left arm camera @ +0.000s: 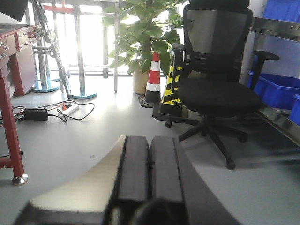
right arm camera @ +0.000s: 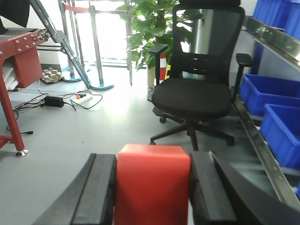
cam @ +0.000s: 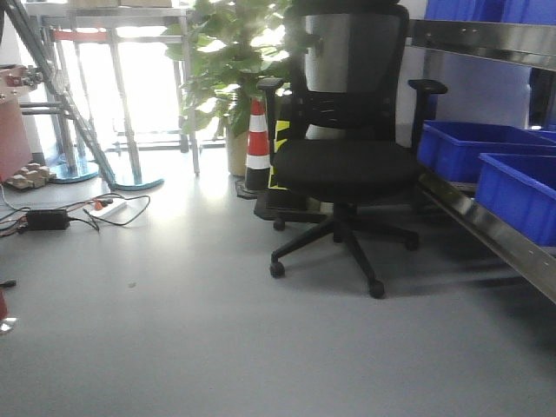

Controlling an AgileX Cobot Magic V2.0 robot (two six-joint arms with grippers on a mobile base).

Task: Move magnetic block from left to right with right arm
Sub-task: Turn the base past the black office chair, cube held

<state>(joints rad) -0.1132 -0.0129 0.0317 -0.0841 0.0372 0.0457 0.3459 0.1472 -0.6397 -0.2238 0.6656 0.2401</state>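
Grey floor [cam: 217, 347] filled the scene, bright with glare from the windows [cam: 148, 78] far ahead. The right gripper [right arm camera: 152, 157] pointed out over that floor. Its two dark fingers [right arm camera: 99, 192] were spread just as wide as the block [right arm camera: 152, 187] and pressed against its left and right faces. The block sat squarely between them, top face level and front edge about even with the fingertips; what lay beneath it was out of view.

Ahead of this gripper and slightly to its right stood a black chair [right arm camera: 197, 93] on a castor base. Behind the chair rose a leafy plant [right arm camera: 145, 18], and a striped cone [right arm camera: 162, 65] showed beside the chair's armrest. Blue bins [right arm camera: 281, 93] sat under a metal shelf [right arm camera: 267, 37] off to the gripper's right. To its left stood a red table [right arm camera: 18, 61], with a black adapter [right arm camera: 54, 101] and loose cables [right arm camera: 28, 105] on the floor beyond it.

The left gripper [left arm camera: 149, 138] had its fingers pressed flat together along a thin seam, with nothing between them. A pale curved part, too blurred to identify, ran along its left side. From this gripper the chair stood ahead to the right, the cone and plant almost straight ahead, and the table's red leg close by on the left.
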